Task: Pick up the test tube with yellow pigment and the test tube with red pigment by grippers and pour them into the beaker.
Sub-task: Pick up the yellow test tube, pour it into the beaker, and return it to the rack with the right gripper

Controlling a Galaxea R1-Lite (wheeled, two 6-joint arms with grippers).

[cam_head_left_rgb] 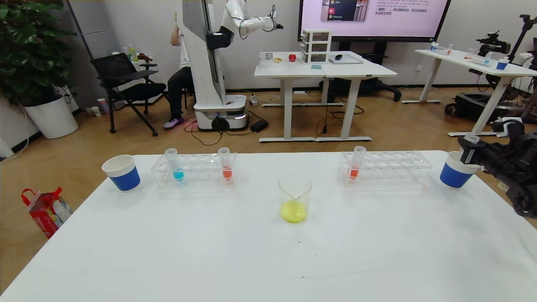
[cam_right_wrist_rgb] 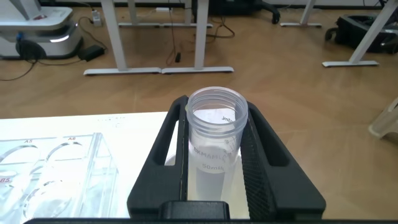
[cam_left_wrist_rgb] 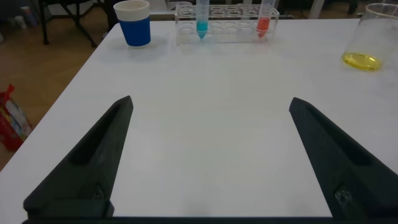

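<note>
**Yellow is in the beaker; red comes next.**

On your table (cam_head_left_rgb: pixel 268 260), the right gripper (cam_right_wrist_rgb: pixel 216 109) hangs at the right edge, over the right cup (cam_head_left_rgb: pixel 455 174), pinching a clear tube (cam_right_wrist_rgb: pixel 211 168) that looks empty. The left gripper (cam_left_wrist_rgb: pixel 210 102) hovers over the near left part of the table, fingers spread wide and holding nothing. Two racks sit along the far edge. The left rack (cam_head_left_rgb: pixel 195 170) holds a blue tube (cam_head_left_rgb: pixel 175 164) and a red tube (cam_head_left_rgb: pixel 225 164); the right rack (cam_head_left_rgb: pixel 390 167) holds the other red tube (cam_head_left_rgb: pixel 356 163). The beaker (cam_head_left_rgb: pixel 295 199) stands mid-table, between the racks and nearer you, with yellow liquid pooled in it. You seem to be discarding the spent tube. Next, let it drop into the cup, then close on a red tube above its rack and lift it straight up before tipping it.
</note>
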